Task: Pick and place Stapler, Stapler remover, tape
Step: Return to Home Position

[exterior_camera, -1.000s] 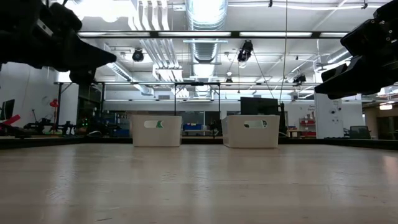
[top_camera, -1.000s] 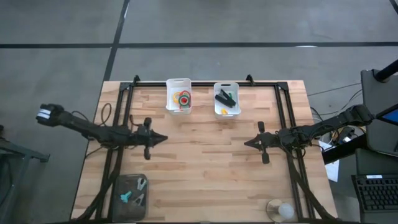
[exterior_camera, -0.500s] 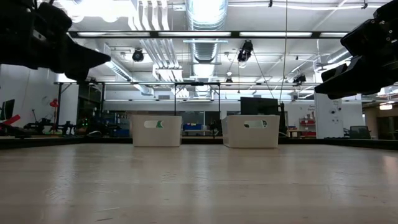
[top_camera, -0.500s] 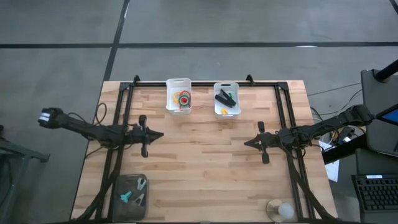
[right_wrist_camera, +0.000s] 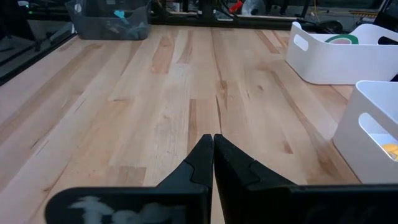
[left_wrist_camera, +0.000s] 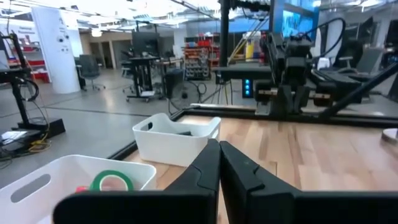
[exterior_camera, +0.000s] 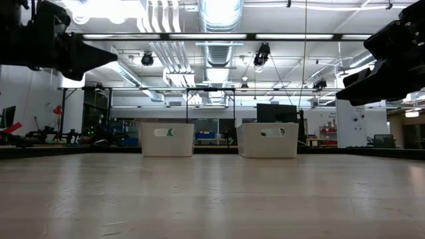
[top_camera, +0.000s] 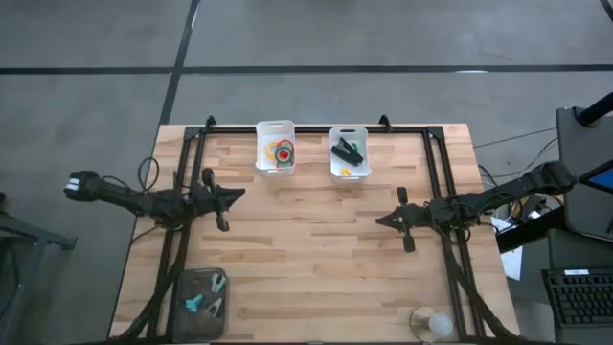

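The black wedge-shaped stapler [top_camera: 347, 150] lies at a slant inside a white plastic bin [top_camera: 350, 177] at the far edge of the light wooden desk [top_camera: 316, 254]. A small yellow piece lies beside it in the same bin.

Just to its left stands a second white plastic bin [top_camera: 275, 125]. It holds the ring-shaped tape rolls [top_camera: 280, 150] in red, green and yellow. They overlap, so we cannot count them from above. The left wrist view shows only one green roll [left_wrist_camera: 112, 181] clearly.

In the desk's near left corner, a dark tray [top_camera: 184, 287] holds a teal claw-shaped staple remover [top_camera: 195, 304] and grey ones [top_camera: 217, 283], too small to make out in detail.

The left gripper [top_camera: 240, 191] hangs over the desk's left side, pointing toward the middle. Its fingers [left_wrist_camera: 205, 168] are pressed together. The right gripper [top_camera: 379, 220] hangs over the right side, facing it and well apart from it. Its fingers [right_wrist_camera: 202, 155] are also pressed together.

From desk height, we see mostly the bins' outer walls, and their contents are hidden except for bits of green through the handle holes. Both arms appear there as dark shapes cut off at the upper corners.
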